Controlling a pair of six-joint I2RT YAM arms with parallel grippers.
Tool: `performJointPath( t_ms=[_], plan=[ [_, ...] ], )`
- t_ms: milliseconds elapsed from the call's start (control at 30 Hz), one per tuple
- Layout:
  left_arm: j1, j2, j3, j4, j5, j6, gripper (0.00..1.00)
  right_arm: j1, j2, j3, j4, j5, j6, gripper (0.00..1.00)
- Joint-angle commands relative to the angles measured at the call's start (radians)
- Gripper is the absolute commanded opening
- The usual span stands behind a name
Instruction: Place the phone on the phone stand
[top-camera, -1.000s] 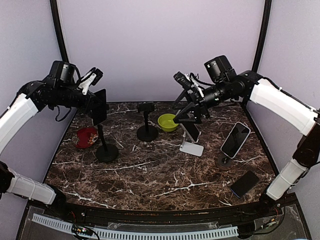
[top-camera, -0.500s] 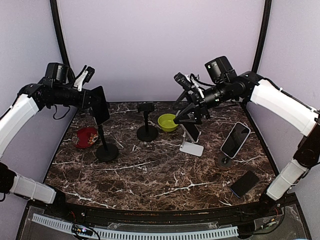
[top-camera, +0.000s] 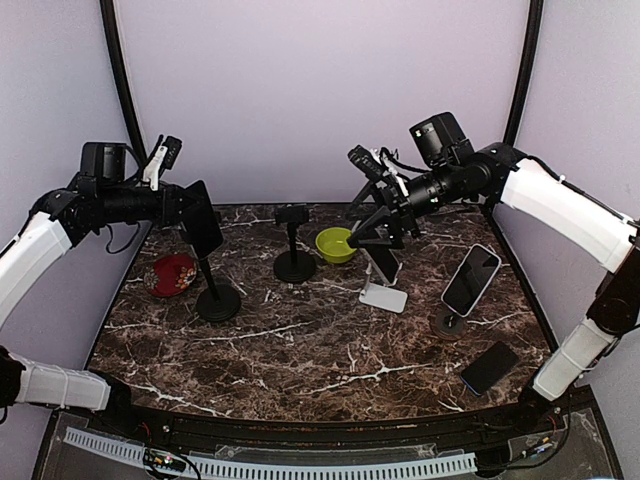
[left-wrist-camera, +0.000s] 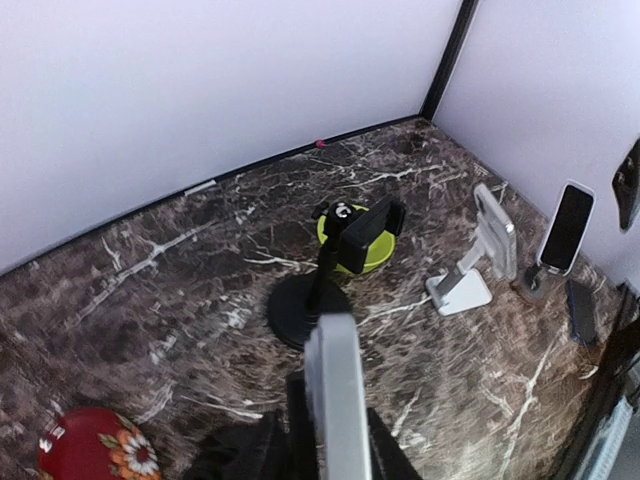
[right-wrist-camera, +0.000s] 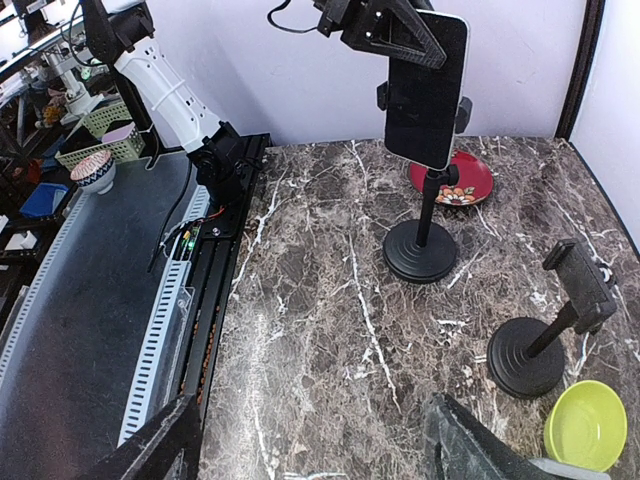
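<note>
My left gripper (top-camera: 188, 205) is opening at the top of a black phone (top-camera: 203, 230), which leans tilted over the clamp of a black round-based phone stand (top-camera: 217, 303). In the left wrist view the phone (left-wrist-camera: 340, 390) shows edge-on between my dark fingers (left-wrist-camera: 298, 432). The right wrist view shows the phone (right-wrist-camera: 425, 90) atop the stand (right-wrist-camera: 420, 250). I cannot tell whether the clamp grips it. My right gripper (top-camera: 375, 228) is open wide and empty, hovering above a white stand (top-camera: 383, 293); its fingers (right-wrist-camera: 150, 450) are far apart.
An empty black clamp stand (top-camera: 293, 262) stands mid-back beside a green bowl (top-camera: 335, 245). A red bowl (top-camera: 172, 275) sits at the left. The white stand holds a phone. Another phone (top-camera: 472, 280) rests on a stand at right, and one (top-camera: 488, 367) lies flat front right.
My left gripper has turned in place, and the phone in it has tipped from near upright to a lean. The right arm has not moved.
</note>
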Motion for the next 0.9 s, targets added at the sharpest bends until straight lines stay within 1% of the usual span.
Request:
performJointPath(
  t_ms=[0,67,167,300,467,500,533,600,633,733,767,800,867],
  plan=[
    [0.002,-0.018,0.036,0.053,0.012,0.003,0.38,0.004,-0.016,0.006,0.009,0.002,-0.008,0.77],
    [0.003,-0.02,0.045,0.048,0.005,0.0,0.46,0.004,-0.015,0.009,0.004,0.003,-0.012,0.77],
    [0.003,-0.02,0.062,0.036,-0.009,-0.002,0.55,0.004,-0.014,0.011,0.0,0.016,-0.021,0.77],
    [0.002,-0.011,0.096,-0.003,-0.013,0.004,0.61,0.0,0.006,0.026,0.007,0.088,-0.027,0.77],
    [0.002,0.0,0.173,-0.048,-0.038,-0.019,0.7,-0.013,0.133,0.126,0.005,0.196,-0.017,0.75],
    [0.002,0.0,0.194,-0.058,-0.04,-0.026,0.79,-0.016,0.157,0.144,0.016,0.219,-0.01,0.75],
    [0.003,0.0,0.211,-0.066,-0.044,-0.034,0.83,-0.019,0.186,0.161,0.03,0.242,-0.008,0.75],
    [0.001,-0.005,0.241,-0.078,-0.039,-0.057,0.84,-0.023,0.246,0.201,0.068,0.3,0.015,0.75],
    [0.001,-0.005,0.253,-0.085,-0.011,-0.08,0.84,-0.025,0.281,0.224,0.091,0.329,0.036,0.75],
    [-0.005,0.011,0.298,-0.086,0.206,-0.21,0.8,-0.026,0.41,0.323,0.108,0.363,0.068,0.76],
    [-0.023,0.009,0.295,-0.067,0.247,-0.254,0.79,-0.026,0.449,0.372,0.097,0.36,0.071,0.76],
    [-0.058,0.0,0.287,-0.046,0.249,-0.277,0.78,-0.026,0.49,0.417,0.086,0.36,0.076,0.76],
    [-0.138,-0.022,0.276,-0.03,0.194,-0.269,0.78,-0.027,0.558,0.501,0.075,0.387,0.089,0.76]
  ],
)
